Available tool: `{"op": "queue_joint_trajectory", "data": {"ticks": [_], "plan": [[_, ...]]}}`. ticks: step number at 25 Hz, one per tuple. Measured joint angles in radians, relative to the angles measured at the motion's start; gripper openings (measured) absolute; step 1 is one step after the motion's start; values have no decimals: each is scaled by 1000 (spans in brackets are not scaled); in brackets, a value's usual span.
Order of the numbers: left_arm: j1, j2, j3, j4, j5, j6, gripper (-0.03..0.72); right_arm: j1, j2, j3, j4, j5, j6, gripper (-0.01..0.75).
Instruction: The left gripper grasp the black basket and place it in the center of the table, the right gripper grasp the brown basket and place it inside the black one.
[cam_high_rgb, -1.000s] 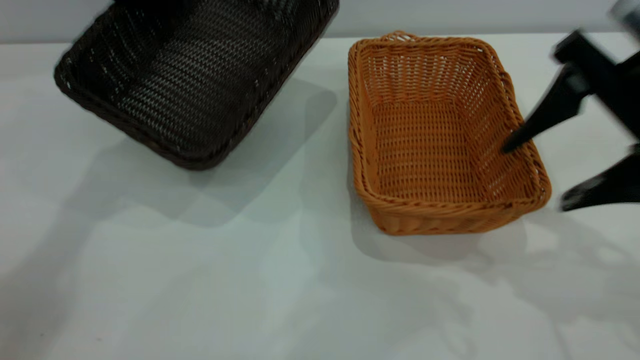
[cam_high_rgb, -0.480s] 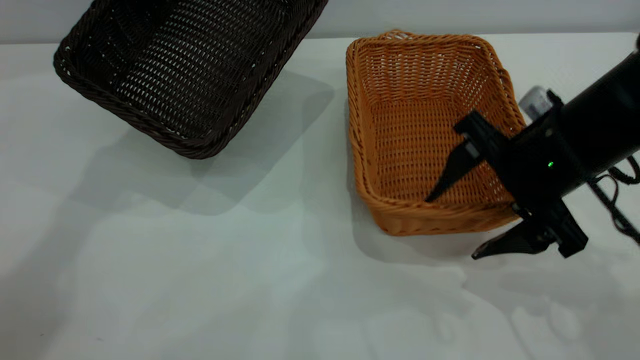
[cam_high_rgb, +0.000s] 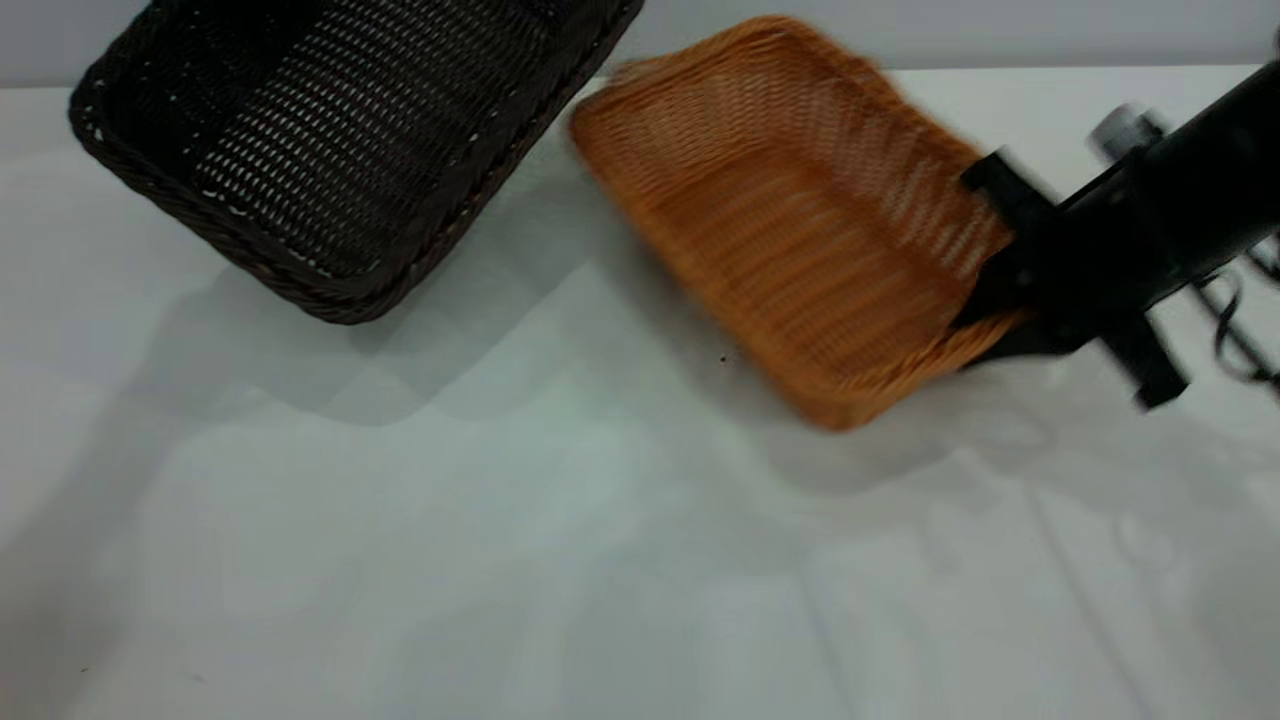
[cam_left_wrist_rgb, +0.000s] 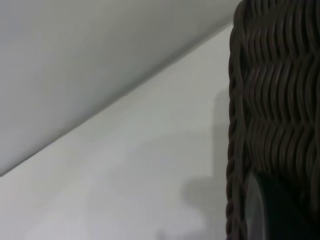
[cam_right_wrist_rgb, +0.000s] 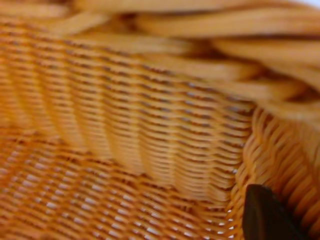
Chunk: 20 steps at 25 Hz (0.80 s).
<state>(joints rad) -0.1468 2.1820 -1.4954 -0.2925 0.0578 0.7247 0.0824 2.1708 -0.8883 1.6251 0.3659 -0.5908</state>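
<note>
Toward the bench's (cam_high_rgb: 560, 560) far right, the right claw (cam_high_rgb: 985, 330) pinches the brown basket's (cam_high_rgb: 800, 230) wall; carry it level while the left claw's state stays unclear

The black basket (cam_high_rgb: 330, 150) is cut off by the exterior view's top edge, the brown basket (cam_high_rgb: 790, 220) is smeared by motion blur, and the right pincer (cam_high_rgb: 985, 320) at its rim is blurred, its fingers partly hidden behind the weave.
</note>
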Motion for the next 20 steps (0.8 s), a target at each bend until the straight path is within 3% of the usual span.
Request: {"op": "queue_joint_trajectory", "data": {"ticks": [4, 8, 13, 20], "plan": [[-2, 0, 0, 0, 54, 53, 81, -158, -65, -77, -10, 34, -57, 67], [-54, 0, 0, 0, 146, 199, 81, -279, -146, -164, -115, 213, -103, 67], [-175, 5, 0, 0, 248, 430, 81, -337, -190, -226, -320, 418, -84, 67], [-336, 68, 0, -1, 258, 629, 81, -348, -190, -241, -412, 446, -61, 67]]}}
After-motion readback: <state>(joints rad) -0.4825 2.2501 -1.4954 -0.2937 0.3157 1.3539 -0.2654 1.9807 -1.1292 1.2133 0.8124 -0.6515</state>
